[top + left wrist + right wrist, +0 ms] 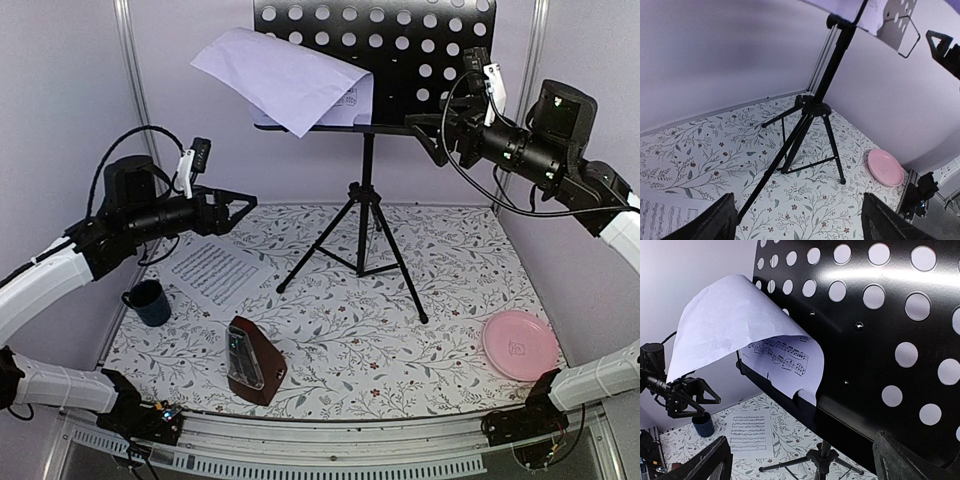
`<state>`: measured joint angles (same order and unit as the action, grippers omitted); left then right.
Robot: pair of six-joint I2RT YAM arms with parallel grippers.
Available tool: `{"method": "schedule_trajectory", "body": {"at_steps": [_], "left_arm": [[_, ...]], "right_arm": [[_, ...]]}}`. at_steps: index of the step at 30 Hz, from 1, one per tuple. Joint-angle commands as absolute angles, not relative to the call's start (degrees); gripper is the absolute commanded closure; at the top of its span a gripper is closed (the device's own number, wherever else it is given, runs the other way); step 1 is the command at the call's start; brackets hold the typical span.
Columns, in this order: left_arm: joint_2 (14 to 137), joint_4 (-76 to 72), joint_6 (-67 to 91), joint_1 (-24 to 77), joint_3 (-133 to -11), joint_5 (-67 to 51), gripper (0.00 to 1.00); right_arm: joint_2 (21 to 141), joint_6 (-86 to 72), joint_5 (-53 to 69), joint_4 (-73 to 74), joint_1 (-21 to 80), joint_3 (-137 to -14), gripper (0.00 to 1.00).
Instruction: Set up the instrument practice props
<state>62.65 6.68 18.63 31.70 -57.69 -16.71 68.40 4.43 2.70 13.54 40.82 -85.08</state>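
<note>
The black tripod music stand [366, 215] stands at the back centre, its perforated desk [420, 50] on top. One music sheet [290, 80] rests on the desk ledge, its top flopped forward over itself; it also shows in the right wrist view [745, 335]. The second sheet [215, 273] lies flat on the table at the left. The dark-red metronome [253, 361] stands near the front. My left gripper [243, 210] is open and empty, above the flat sheet. My right gripper [432, 135] is open and empty beside the desk's right end.
A dark blue mug [149, 301] stands at the left by the flat sheet. A pink plate [520, 344] lies at the front right. The stand's legs [805, 145] spread over the middle of the floral mat. White walls enclose the back and sides.
</note>
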Motion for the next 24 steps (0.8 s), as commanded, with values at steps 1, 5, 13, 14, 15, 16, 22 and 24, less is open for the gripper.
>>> {"method": "schedule_trajectory", "body": {"at_steps": [1, 5, 13, 14, 15, 16, 22, 24], "left_arm": [[61.1, 4.7, 17.7, 31.7, -63.2, -19.9, 0.15], [61.8, 4.3, 17.3, 32.1, -68.3, -21.1, 0.19], [71.3, 1.9, 15.6, 34.5, -86.9, -23.8, 0.25], [73.3, 1.8, 15.2, 34.8, -89.7, -24.3, 0.25], [75.9, 1.8, 14.9, 35.1, -92.3, -24.4, 0.26], [77.6, 1.7, 14.6, 35.5, -94.9, -24.8, 0.27], [89.3, 0.0, 14.2, 36.1, -110.6, -26.5, 0.28], [93.0, -0.2, 14.4, 36.1, -115.7, -26.9, 0.28]], "right_arm": [[68.1, 2.7, 5.6, 15.2, 40.7, -84.1, 0.01], [67.7, 2.5, 7.0, 14.4, 40.6, -83.5, 0.02], [67.6, 2.0, 8.7, 13.3, 40.6, -82.1, 0.03], [67.5, 1.9, 8.8, 13.2, 40.6, -82.0, 0.03], [67.3, 1.8, 8.8, 13.1, 40.6, -81.9, 0.03], [67.1, 1.7, 8.8, 12.9, 40.6, -81.7, 0.03], [66.1, 1.5, 8.5, 13.3, 40.6, -81.2, 0.03], [66.0, 1.6, 8.8, 13.6, 40.6, -81.4, 0.03]]}}
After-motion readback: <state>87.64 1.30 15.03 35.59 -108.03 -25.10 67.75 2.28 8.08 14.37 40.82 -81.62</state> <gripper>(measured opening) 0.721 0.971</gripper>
